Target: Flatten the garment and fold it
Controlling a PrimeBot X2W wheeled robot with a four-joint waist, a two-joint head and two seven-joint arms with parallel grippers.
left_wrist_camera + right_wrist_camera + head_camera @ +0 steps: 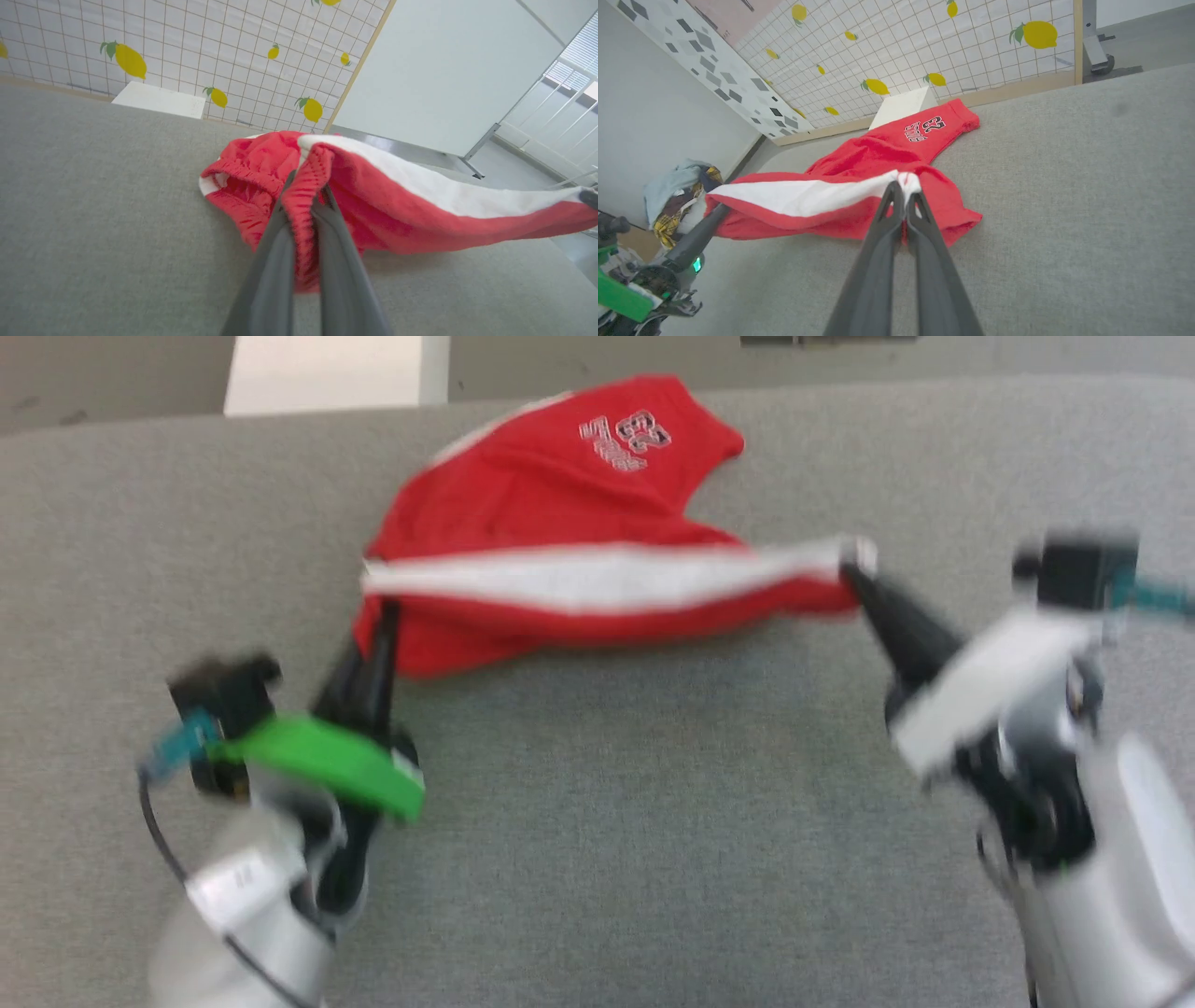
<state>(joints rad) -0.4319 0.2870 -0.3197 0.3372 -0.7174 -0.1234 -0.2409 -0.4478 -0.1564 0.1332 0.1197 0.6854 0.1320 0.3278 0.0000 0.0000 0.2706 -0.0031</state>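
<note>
left gripper (384, 614) and right gripper (851, 569) each pinch the garment (560, 495), its white-striped edge stretched between them.

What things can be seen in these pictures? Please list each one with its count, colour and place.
shorts: one, red with a white stripe, on the table, striped edge lifted
table: one, grey, under the shorts
box: one, white, past the table's far edge
screen: one, white grid with yellow lemons, behind the box
clothes pile: one, mixed colours, beside the table by a wall
left hand: one, dark fingers, shut on the stripe's left end
right hand: one, dark fingers, shut on the stripe's right end
</note>
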